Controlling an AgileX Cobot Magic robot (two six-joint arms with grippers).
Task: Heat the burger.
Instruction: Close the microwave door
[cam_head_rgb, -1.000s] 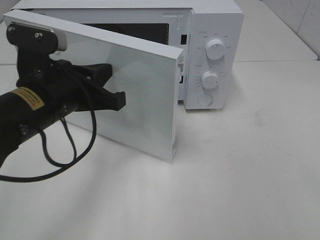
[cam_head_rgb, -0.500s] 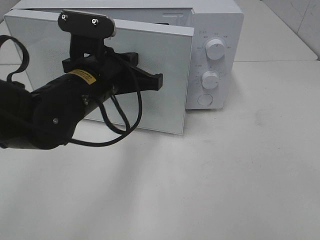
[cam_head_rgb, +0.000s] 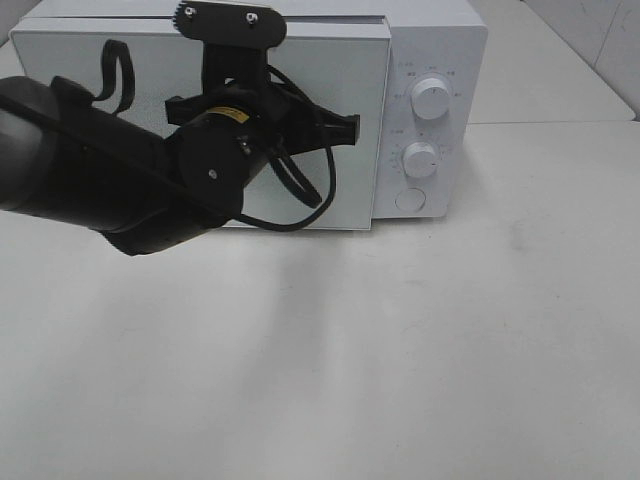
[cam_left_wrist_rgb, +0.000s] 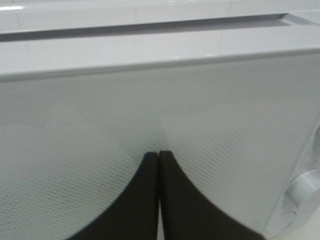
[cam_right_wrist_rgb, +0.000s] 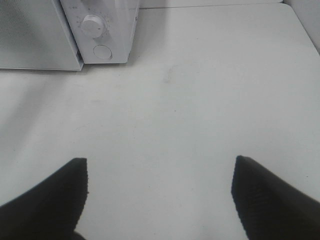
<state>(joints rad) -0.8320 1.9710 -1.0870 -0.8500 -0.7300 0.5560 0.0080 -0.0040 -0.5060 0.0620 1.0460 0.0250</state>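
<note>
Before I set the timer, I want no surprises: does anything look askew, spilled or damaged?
Nothing looks spilled or damaged. The microwave door lies about flush, but a dark seam along its top edge leaves latching uncertain. The left gripper, jaws shut, touches the door.

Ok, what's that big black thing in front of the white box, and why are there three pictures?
The black thing is a robot arm. The white box is a microwave on a table. One camera looks down from above. Two more sit on the robot's wrists. The left wrist one shows the left gripper, pinched shut, its tip against the door, which looks shut or nearly. The right wrist one shows the right gripper, open above the table. Neither holds anything, and no burger shows.
</note>
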